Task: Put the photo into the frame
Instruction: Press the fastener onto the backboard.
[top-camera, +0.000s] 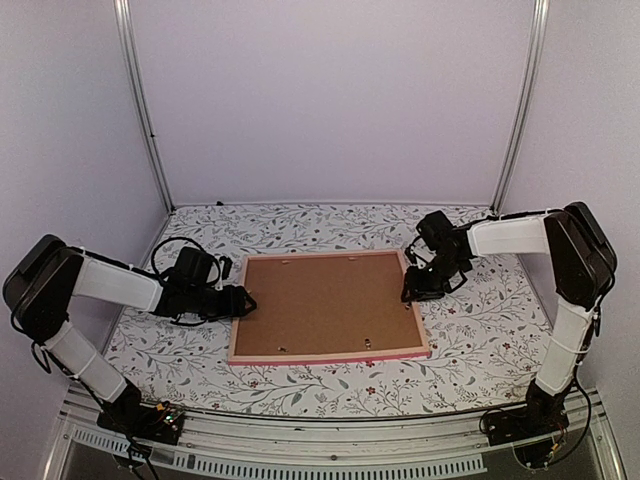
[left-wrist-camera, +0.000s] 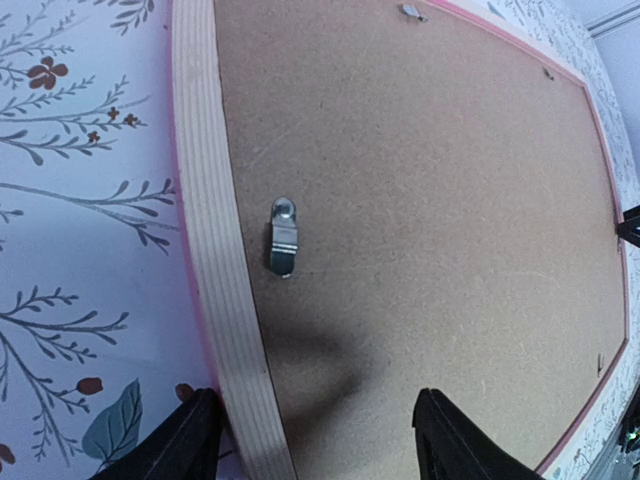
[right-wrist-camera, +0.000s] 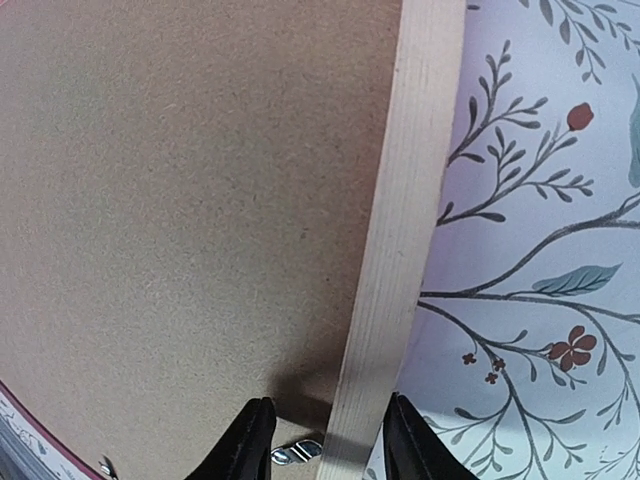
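1. The left tool (top-camera: 243, 300) sits low at the left rail of the frame (top-camera: 330, 354). It is part open and holds nothing, with one finger outside over the bench (top-camera: 480, 340) and the other over the board (top-camera: 325, 305). Straddling the rail like this, it looks set to steady or lift that side.
2. A metal clip (left-wrist-camera: 283, 235) lies on the board just beside the left rail.
3. The frame lies face down mid-bench, with the brown board filling its back. The photo is not in view. It may be under the board, but I cannot tell.
4. The right tool (top-camera: 412, 290) is part open astride the right rail and grips nothing. A second clip (right-wrist-camera: 295, 453) lies between its fingertips, so it is probably there to work that clip.
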